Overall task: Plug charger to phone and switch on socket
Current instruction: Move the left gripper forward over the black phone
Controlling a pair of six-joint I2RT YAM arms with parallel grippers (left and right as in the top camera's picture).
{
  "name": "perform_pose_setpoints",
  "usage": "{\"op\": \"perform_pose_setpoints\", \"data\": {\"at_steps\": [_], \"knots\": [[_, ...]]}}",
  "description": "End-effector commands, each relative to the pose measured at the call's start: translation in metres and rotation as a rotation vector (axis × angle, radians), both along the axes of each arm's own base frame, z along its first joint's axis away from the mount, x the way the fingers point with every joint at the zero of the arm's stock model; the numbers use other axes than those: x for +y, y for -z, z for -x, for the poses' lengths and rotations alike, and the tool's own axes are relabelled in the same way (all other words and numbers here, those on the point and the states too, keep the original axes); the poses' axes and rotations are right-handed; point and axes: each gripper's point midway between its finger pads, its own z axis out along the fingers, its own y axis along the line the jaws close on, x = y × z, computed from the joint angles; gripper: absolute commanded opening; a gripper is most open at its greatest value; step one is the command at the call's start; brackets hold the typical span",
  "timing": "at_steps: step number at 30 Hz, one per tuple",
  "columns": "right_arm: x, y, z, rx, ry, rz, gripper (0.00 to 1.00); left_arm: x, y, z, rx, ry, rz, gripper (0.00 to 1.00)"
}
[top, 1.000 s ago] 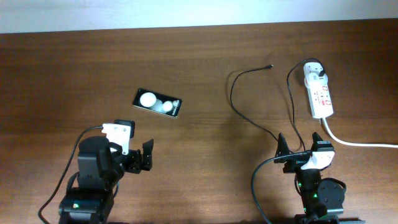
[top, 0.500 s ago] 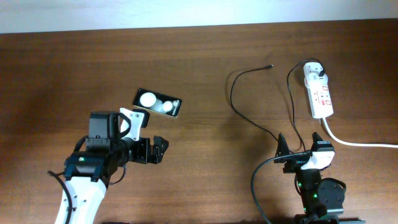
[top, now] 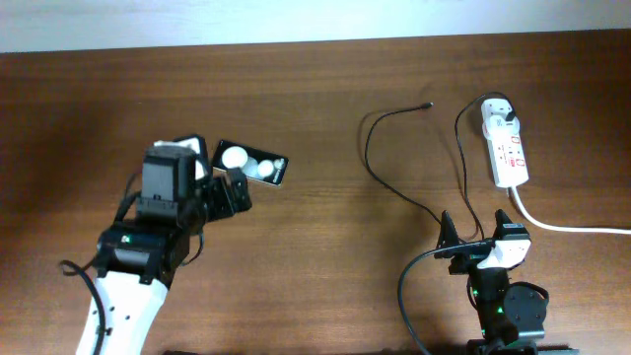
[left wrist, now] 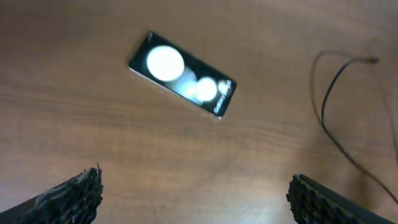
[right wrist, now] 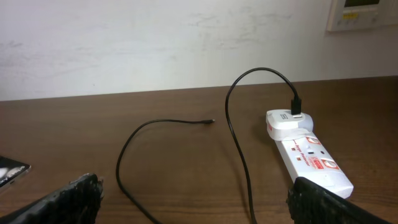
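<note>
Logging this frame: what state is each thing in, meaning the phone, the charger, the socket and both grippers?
phone: lying flat, face up, nothing plugged in.
charger: adapter seated in the socket, connector tip lying loose, far from the phone.
socket: holds the charger's adapter; switch position too small to tell.
left gripper: open, empty, near the phone.
right gripper: open, empty.

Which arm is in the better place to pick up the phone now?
Left. The left hand, open, hovers right beside the phone, which shows in its wrist view. The right hand sits far off on the other side.
</note>
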Motion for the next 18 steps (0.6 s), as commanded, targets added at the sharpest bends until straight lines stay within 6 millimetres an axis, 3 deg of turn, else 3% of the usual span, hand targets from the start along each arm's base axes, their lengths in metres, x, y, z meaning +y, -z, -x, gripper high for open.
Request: {"op": "perform_pose_setpoints", "data": {"at_steps": [1,7,18], "knots": [[0.001,0.003,0.0,0.001,-0.005,0.008,0.99,0.006,-0.014,-0.017,0.044,-0.07,-0.049,0.99],[0.001,0.003,0.0,0.001,-0.005,0.008,0.99,0.003,0.024,-0.021,0.273,-0.06,-0.096,0.99],[0.001,0.003,0.0,0.001,-0.005,0.008,0.99,0.001,0.025,-0.019,0.281,-0.052,-0.086,0.99]]}}
